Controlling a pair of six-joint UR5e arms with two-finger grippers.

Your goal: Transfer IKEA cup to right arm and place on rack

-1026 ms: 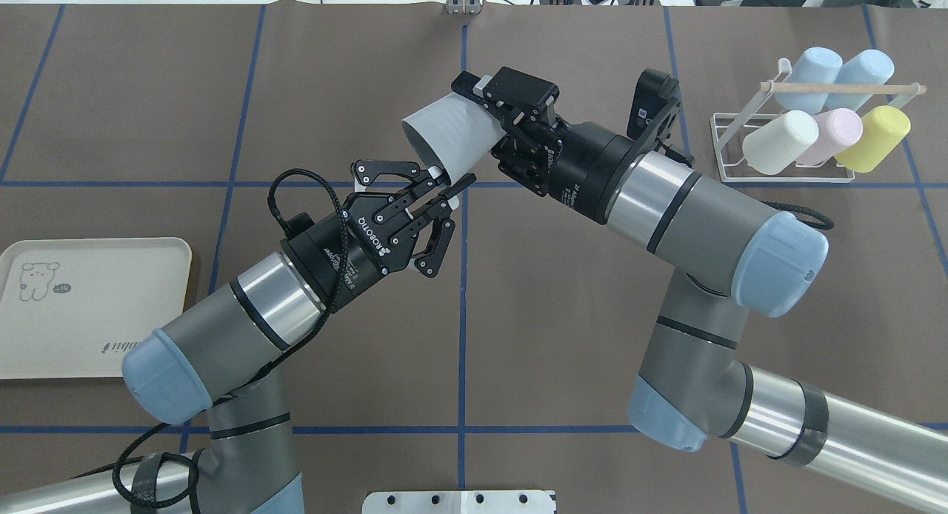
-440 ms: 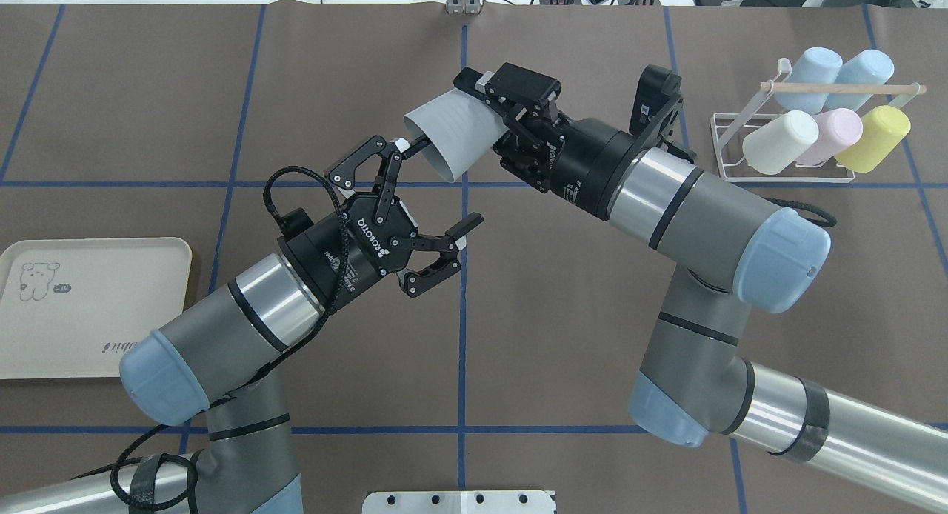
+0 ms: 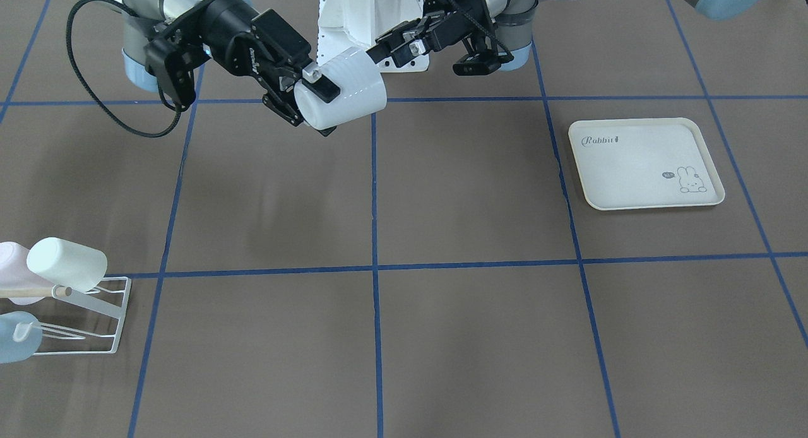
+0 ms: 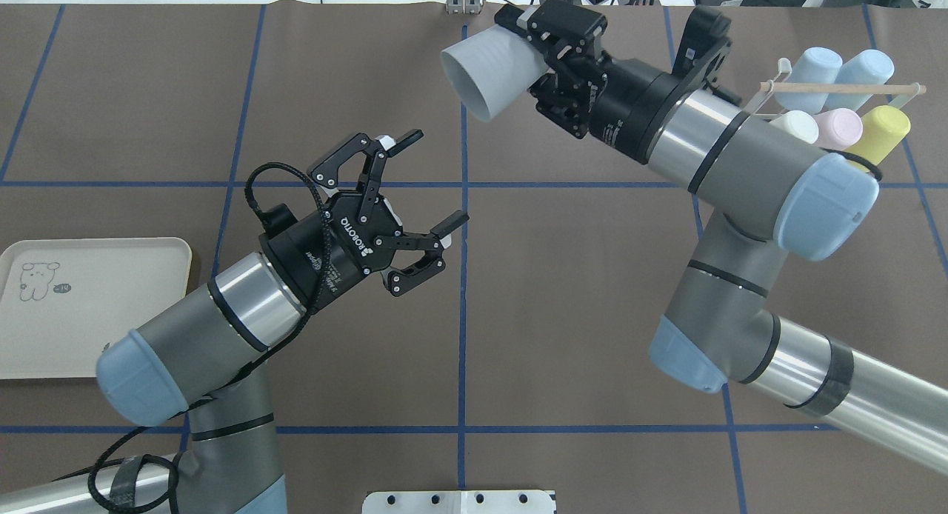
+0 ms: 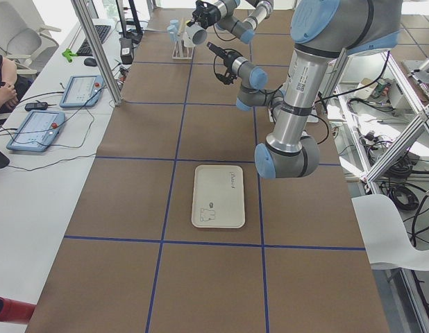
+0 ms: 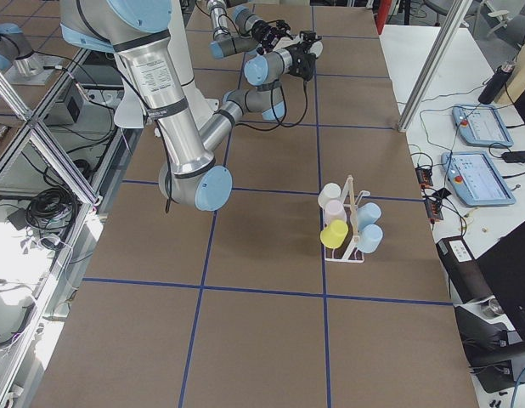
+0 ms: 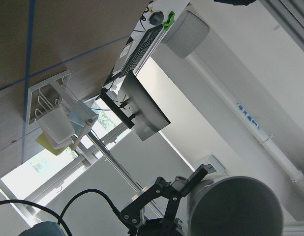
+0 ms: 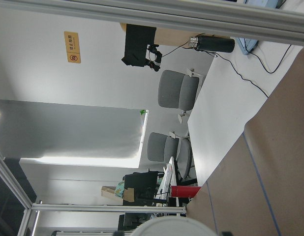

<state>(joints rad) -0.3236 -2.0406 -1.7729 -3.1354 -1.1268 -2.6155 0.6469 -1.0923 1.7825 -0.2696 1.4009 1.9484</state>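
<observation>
Front-facing view: white cup [image 3: 347, 94], clamped at its base by the right gripper [image 3: 314, 92] and held aloft. Left gripper [image 3: 435, 54] spread wide and empty, near the cup's mouth, not touching.

Overhead view: rack [image 4: 844, 88], loaded with five other cups [image 4: 885, 132], sited behind the right gripper's wrist.

Step judged: hand-over done, carry pending. Next required: cup swung to the rack and seated on a prong.

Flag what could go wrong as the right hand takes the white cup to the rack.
1. The right hand pinches the white cup only at its base end, with the cup lying sideways in the air; a quick swing might twist or drop it.
2. The rack already carries five cups, so free prongs look scarce and the incoming cup could knock a neighbour.
3. The left hand hangs open nearby; the right arm should swing away from it.
</observation>
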